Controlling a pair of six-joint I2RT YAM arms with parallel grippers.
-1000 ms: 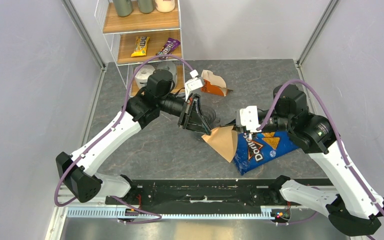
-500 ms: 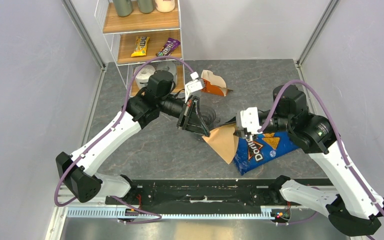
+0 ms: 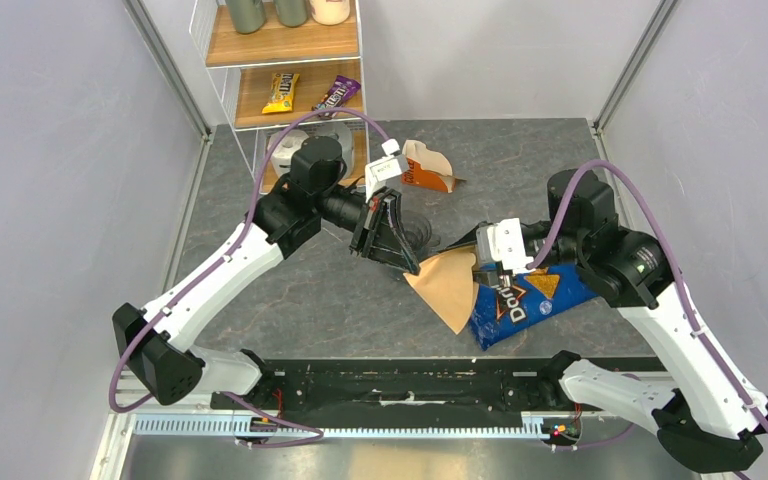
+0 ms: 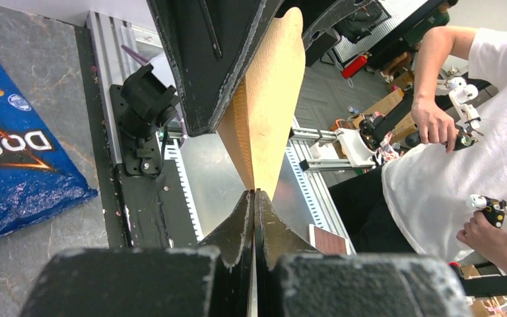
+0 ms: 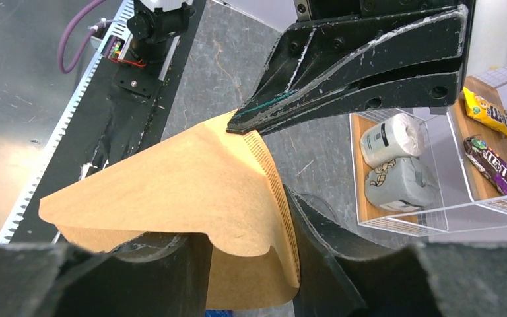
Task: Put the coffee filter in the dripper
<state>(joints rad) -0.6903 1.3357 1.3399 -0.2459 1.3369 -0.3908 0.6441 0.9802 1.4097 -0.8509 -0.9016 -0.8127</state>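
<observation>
Far left first: the left gripper [image 3: 412, 266] is clamped tight on the pointed tip of the coffee filter [image 3: 448, 285]. Its wrist view shows the jaws pressed together with the tan paper fanning out of them. The filter hangs in the air between the two arms, wide edge toward the right. Just behind the left gripper sits the dripper [image 3: 423, 238], dark and partly hidden, so the paper is near it but not in it yet.

Moving right, the right gripper [image 3: 483, 268] stands with jaws parted astride the filter's wide edge, pinching nothing, above the blue chip bag [image 3: 525, 300].

My read is that the right arm takes over the filter from here. The right should close on the filter's wide edge. The left then needs to let go of the tip, but only once the right has hold.
</observation>
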